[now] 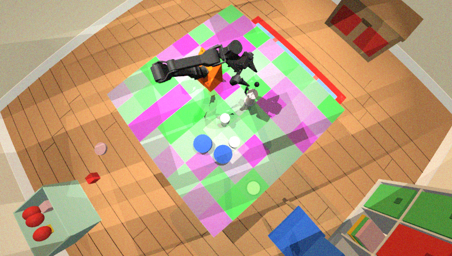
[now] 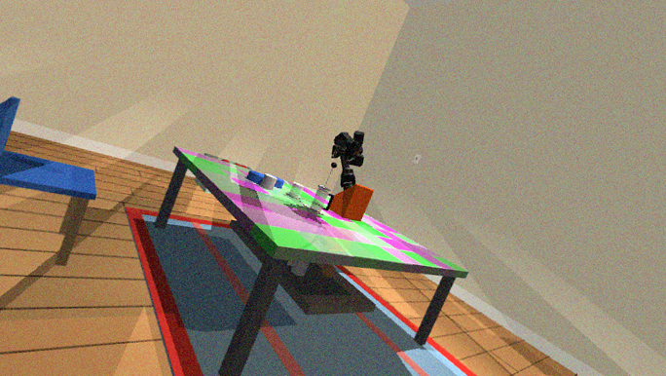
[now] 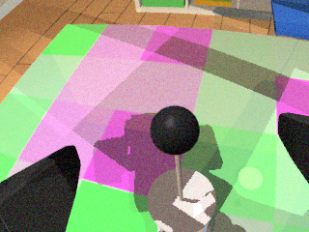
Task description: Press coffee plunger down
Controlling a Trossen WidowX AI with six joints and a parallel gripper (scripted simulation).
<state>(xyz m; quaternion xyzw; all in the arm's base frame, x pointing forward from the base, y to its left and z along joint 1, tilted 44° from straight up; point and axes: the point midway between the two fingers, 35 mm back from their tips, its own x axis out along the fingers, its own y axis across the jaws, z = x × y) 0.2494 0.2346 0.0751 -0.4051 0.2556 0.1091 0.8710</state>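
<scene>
The gripper is wide apart and holds nothing. In the wrist view its two dark fingers sit at the lower left and the right edge of the frame, and the black knob of the plunger is in the middle between them, not touching either one.

A thin rod goes down from the knob to the press, low in the middle of that frame. The rod is long, so the plunger is up. The press stands upright on the table, and a dark handle sticks out at its upper left in the top view.

In the top view the press is right of the middle in the upper part of the frame, with the knob just above it and the gripper up and to the left. The arm reaches in from the left, over an orange box.

Two blue cups and two white cups stand lower in the frame, well apart from the press
</scene>
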